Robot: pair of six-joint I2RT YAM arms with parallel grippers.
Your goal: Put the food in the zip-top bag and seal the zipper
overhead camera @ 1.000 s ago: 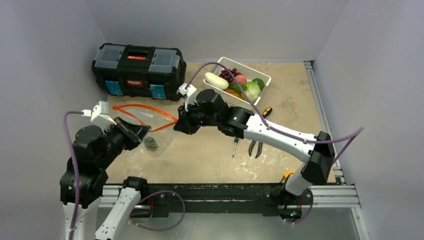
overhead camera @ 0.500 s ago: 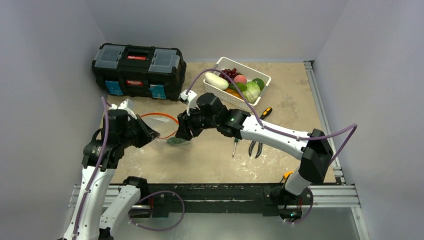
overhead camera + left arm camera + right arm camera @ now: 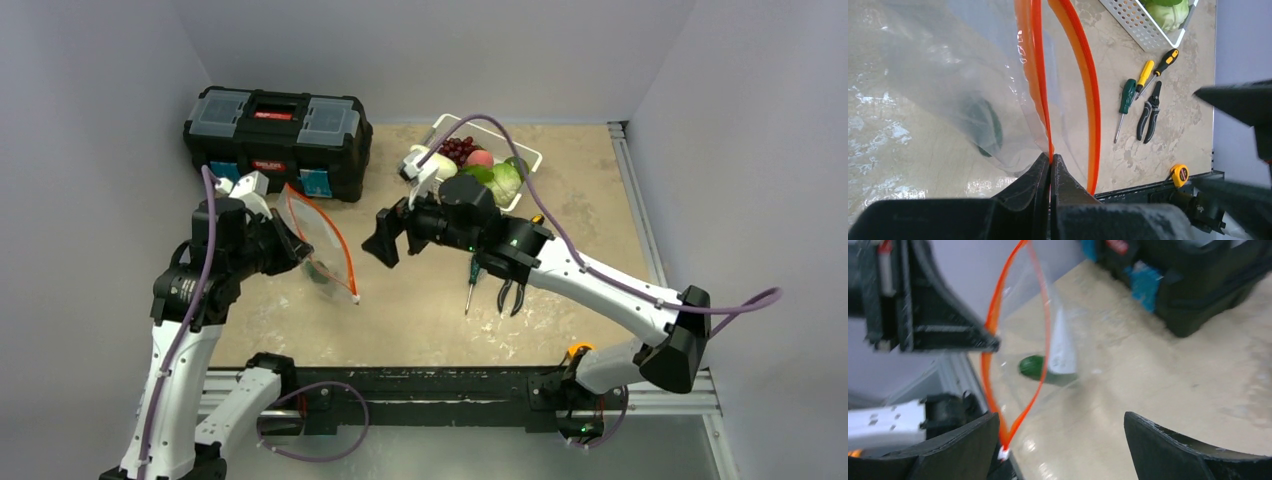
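Our left gripper is clamped tight on the zipper, pinching the orange strip and holding the bag up with its mouth gaping toward the right arm. The cucumber lies inside, low in the bag; we cannot tell whether the bag's bottom touches the table. A white slider hangs at the strip's lower end. Our right gripper hovers just beside the bag's mouth, jaws spread wide and holding nothing. The other food sits in the basket at the back, well apart from the bag. A toolbox stands back left. Pliers and a screwdriver lie on the table.
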